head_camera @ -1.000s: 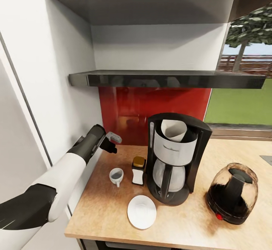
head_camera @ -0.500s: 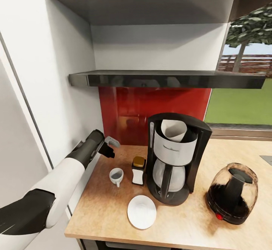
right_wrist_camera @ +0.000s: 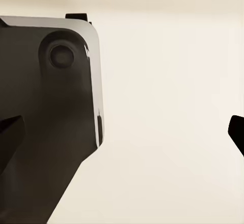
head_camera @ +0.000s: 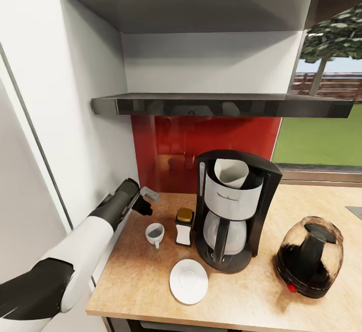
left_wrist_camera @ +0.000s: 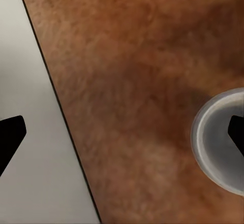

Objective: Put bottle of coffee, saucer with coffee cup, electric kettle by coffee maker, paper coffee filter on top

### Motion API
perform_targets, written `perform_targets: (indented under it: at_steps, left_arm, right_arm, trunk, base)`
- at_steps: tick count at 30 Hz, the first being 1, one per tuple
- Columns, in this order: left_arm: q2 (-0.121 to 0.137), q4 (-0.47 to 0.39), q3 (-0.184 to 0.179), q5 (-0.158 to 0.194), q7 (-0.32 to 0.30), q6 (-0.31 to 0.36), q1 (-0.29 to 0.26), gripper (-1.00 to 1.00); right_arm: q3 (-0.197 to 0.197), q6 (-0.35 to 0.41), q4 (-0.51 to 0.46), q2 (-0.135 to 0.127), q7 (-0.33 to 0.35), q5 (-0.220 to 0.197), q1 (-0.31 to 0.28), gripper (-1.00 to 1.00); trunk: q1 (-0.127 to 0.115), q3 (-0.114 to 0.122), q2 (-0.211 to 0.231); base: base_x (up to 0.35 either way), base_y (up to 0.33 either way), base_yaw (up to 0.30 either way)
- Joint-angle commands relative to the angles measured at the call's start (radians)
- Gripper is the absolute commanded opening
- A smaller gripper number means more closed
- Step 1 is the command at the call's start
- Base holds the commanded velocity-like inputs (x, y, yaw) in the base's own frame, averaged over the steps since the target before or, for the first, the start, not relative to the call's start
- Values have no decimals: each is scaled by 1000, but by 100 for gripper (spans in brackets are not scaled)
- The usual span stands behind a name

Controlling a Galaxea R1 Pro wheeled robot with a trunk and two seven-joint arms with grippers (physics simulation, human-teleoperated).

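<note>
On the kitchen countertop [head_camera: 261, 297] stands the coffee maker [head_camera: 234, 211] with the paper coffee filter [head_camera: 231, 172] in its top. The bottle of coffee [head_camera: 184, 226] stands just left of it, and the coffee cup [head_camera: 154, 233] sits left of the bottle. The saucer [head_camera: 188, 281] lies bare in front, and the electric kettle [head_camera: 309, 256] is to the right. My left gripper [head_camera: 146, 200] hovers open above and behind the cup, by the wall. In the left wrist view the cup rim [left_wrist_camera: 221, 140] lies near one fingertip [left_wrist_camera: 236, 130] of the open left gripper [left_wrist_camera: 122, 135]. My right gripper [right_wrist_camera: 122, 132] is open.
The black kitchen shelf [head_camera: 221, 105] hangs above a red backsplash [head_camera: 201, 143]. A white wall [head_camera: 75, 121] hems in the counter's left end. A window [head_camera: 322, 136] opens at the right. A dark rounded robot part [right_wrist_camera: 51, 132] sits beside the right gripper.
My left gripper has sunk a little toward the countertop, staying behind the cup. Nothing on the counter has moved.
</note>
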Motion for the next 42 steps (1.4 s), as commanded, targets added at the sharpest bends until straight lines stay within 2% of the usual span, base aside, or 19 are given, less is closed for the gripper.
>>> perform_targets:
  at_steps: [1, 14, 20, 24, 38, 42]
  left_arm:
    - [-1, -2, -1, -10, -8, 1, 1, 100]
    - [3, -3, 0, -11, -4, -3, 10, 100]
    - [1, -4, 3, -10, 21, -62, 31, 100]
    - [1, -2, 5, -6, 40, -77, 34, 100]
    - [-1, 1, 5, -1, 46, -82, 38, 100]
    - [-3, -1, 5, -1, 46, -83, 63, 100]
  right_arm:
    - [9, 4, -2, 0, -1, -10, 1, 100]
    - [9, 6, -2, 3, -1, -10, 3, 100]
    - [9, 6, -3, 4, -1, -10, 3, 100]
    - [9, 6, -3, 4, -1, -10, 3, 100]
    - [9, 7, -3, 4, -1, -11, 3, 100]
    - [9, 7, -3, 5, -1, -11, 3, 100]
  trunk:
    - [1, -2, -2]
    - [1, -2, -2]
    - [1, -2, -2]
    - [1, -2, -2]
    - [1, -2, -2]
    - [1, -2, -2]
  base:
    - [0, 0, 0]
    - [0, 0, 0]
    - [26, 0, 0]
    - [121, 0, 0]
    - [16, 0, 0]
    - [0, 0, 0]
